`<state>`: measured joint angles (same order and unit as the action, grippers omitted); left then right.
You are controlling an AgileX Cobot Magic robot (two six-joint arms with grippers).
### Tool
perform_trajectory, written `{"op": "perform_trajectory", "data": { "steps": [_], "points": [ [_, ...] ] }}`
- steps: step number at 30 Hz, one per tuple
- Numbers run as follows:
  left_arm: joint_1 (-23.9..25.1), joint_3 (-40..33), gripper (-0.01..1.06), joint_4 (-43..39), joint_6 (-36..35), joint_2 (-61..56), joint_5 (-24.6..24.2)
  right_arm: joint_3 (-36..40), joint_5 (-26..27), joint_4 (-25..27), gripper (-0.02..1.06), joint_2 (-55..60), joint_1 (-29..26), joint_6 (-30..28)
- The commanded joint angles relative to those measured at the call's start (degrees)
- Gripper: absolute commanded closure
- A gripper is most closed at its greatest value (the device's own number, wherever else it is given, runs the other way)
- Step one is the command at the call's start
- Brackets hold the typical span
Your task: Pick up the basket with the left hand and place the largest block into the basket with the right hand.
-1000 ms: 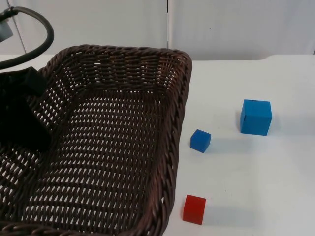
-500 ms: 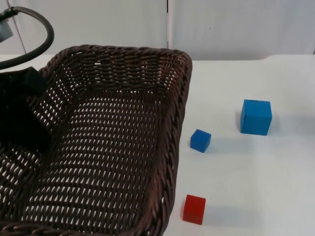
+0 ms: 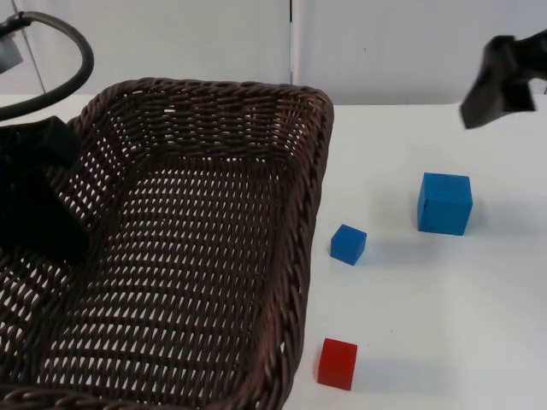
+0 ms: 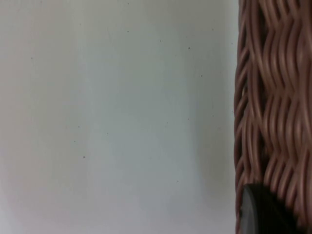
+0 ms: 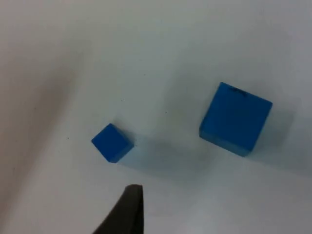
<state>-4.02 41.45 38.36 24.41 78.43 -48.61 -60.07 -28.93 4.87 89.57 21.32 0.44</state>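
The dark brown wicker basket [image 3: 301,256] looms large at the left of the top view, raised off the table. My left gripper [image 3: 41,209] is shut on its left rim, and in the left wrist view the woven wall [image 4: 273,97] sits right against a black fingertip [image 4: 263,212]. The largest block, a blue cube [image 3: 444,203], rests on the table to the right of the basket and is also in the right wrist view [image 5: 235,118]. My right gripper [image 3: 494,90] hovers above and beyond it, touching nothing.
A small blue cube [image 3: 349,244] lies between the basket and the large one, seen too in the right wrist view [image 5: 112,142]. A red cube [image 3: 338,364] sits near the basket's front right corner. The grey partition wall [image 3: 410,43] closes the back.
My right gripper has come into the top view at the upper right. The basket, the left arm and the three blocks have not moved.
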Motion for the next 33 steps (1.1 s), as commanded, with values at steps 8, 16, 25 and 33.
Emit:
{"op": "perform_trajectory", "data": {
  "steps": [8, 16, 25, 33],
  "points": [
    [-0.3, 0.0, 1.05, 1.5, -0.3, -0.2, -0.6, -4.9, -0.5, 0.6, -0.01, 5.5, 1.1, 0.9],
    [-0.3, 0.0, 1.05, 1.5, -0.3, -0.2, -0.6, -15.9, -6.4, -1.0, -0.01, 14.9, 1.2, 7.8],
    [-0.3, 0.0, 1.05, 1.5, -0.3, -0.2, -0.6, -19.6, -5.5, -12.6, -0.01, 22.2, 1.2, 22.4],
    [-0.3, 0.0, 1.05, 1.5, -0.3, -0.2, -0.6, -19.6, -1.8, -13.6, -0.01, 27.6, 1.2, 26.9]
  ]
}}
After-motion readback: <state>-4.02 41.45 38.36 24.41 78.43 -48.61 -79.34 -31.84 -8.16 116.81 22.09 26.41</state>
